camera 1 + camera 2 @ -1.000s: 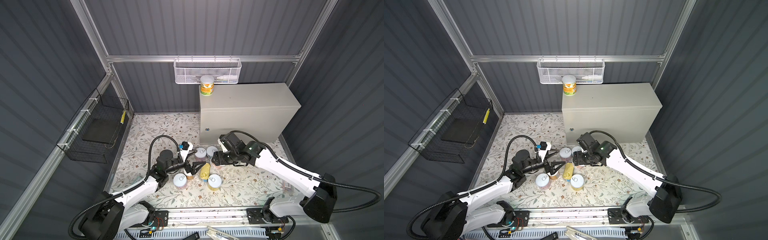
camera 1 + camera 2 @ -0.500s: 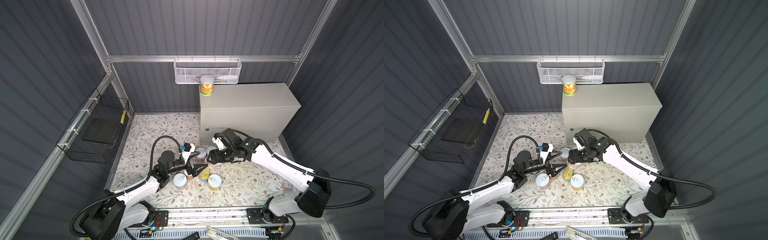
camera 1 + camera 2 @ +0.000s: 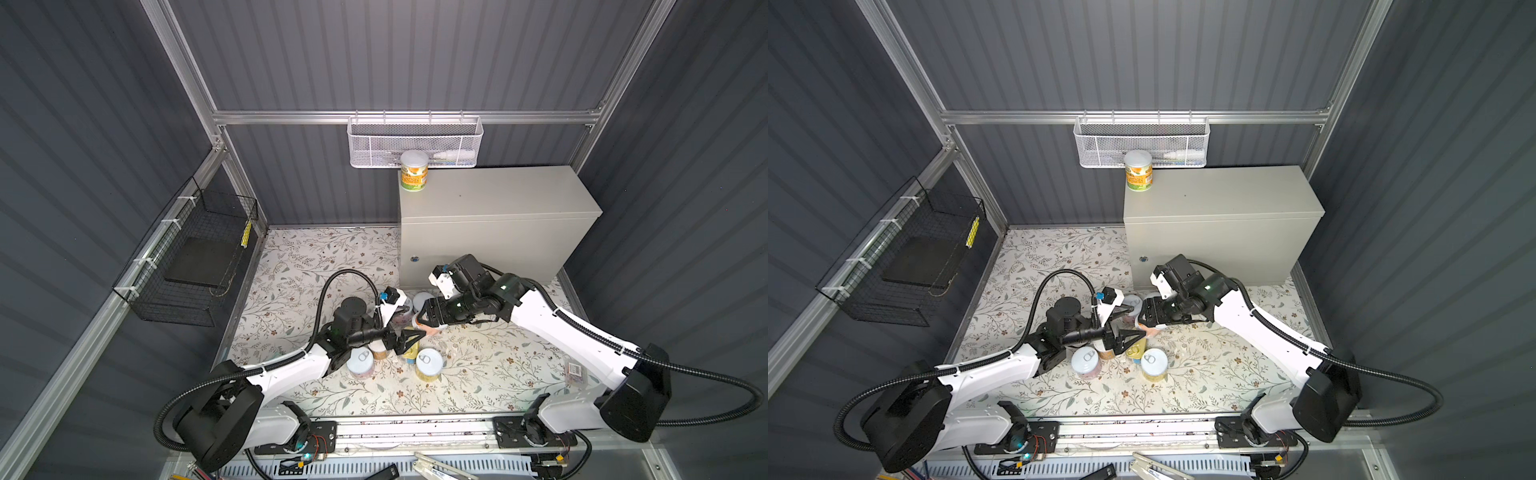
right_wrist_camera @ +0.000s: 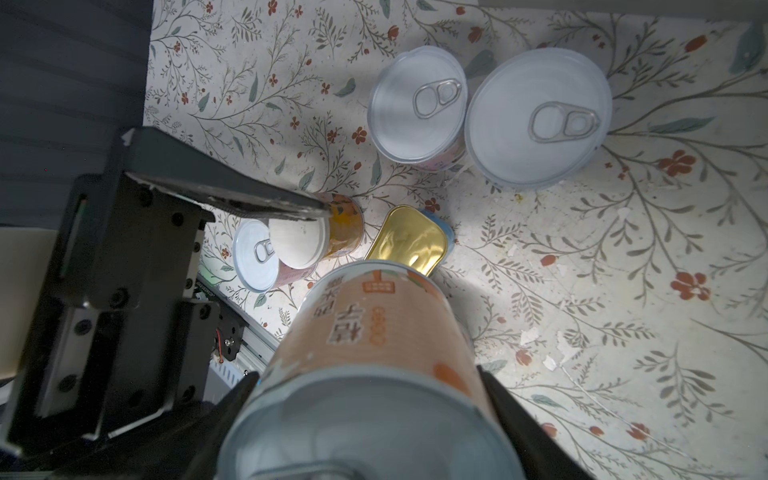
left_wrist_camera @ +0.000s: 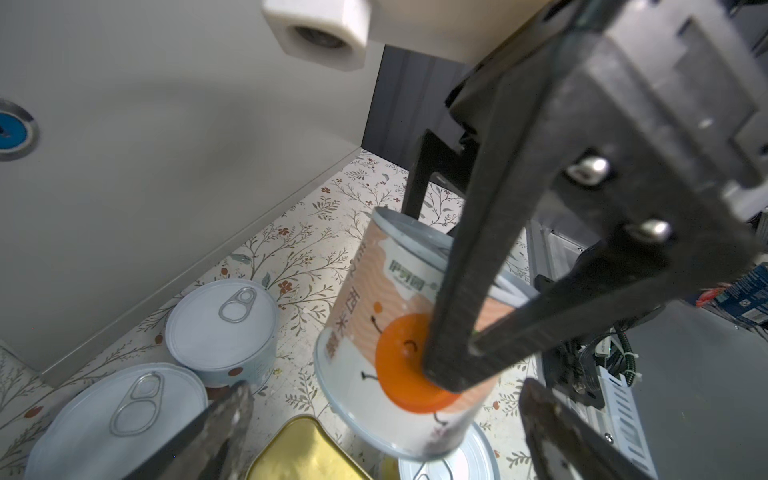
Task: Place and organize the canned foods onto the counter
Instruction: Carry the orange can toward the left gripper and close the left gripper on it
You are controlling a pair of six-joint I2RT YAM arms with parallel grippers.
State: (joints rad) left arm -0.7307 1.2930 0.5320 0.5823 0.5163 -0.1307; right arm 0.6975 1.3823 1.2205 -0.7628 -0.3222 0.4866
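Eight tins in all, by my count. One, the orange-and-green tin (image 3: 414, 176) with a white lid, stands upright at the back left corner of the beige cabinet's flat top. One, the peach-labelled tin (image 4: 374, 332), is clenched between the fingers of the right claw (image 3: 424, 319), tilted and clear of the floral mat (image 3: 498, 374).

The other six sit on the mat. Near the cabinet's foot, a narrower silver-lidded tin (image 4: 417, 120) and a wider silver-lidded tin (image 4: 538, 118) stand just beside each other, both with pull tabs. Nearer the arms' bases is a cluster of four:
- a pink-labelled tin (image 3: 360, 362) with a pull tab
- a white-lidded orange tin (image 4: 340, 230) just beside it
- a gold-topped oblong tin (image 4: 409, 239)
- a yellow-labelled tin (image 3: 429, 365) with a pull tab

The left claw (image 3: 407, 323) is released, its fingers spread wide around nothing. It hangs above that cluster, close to the held tin.

There are two baskets. The white mesh basket (image 3: 374, 145) hangs on the back rail above the cabinet and holds what looks like a small white bottle (image 3: 451, 156) lying down, though the mesh blurs it. The black wire basket (image 3: 174, 307) on the left wall holds a dark flat pad (image 3: 199, 262), and a yellow tag (image 3: 247, 235) hangs on its wire.
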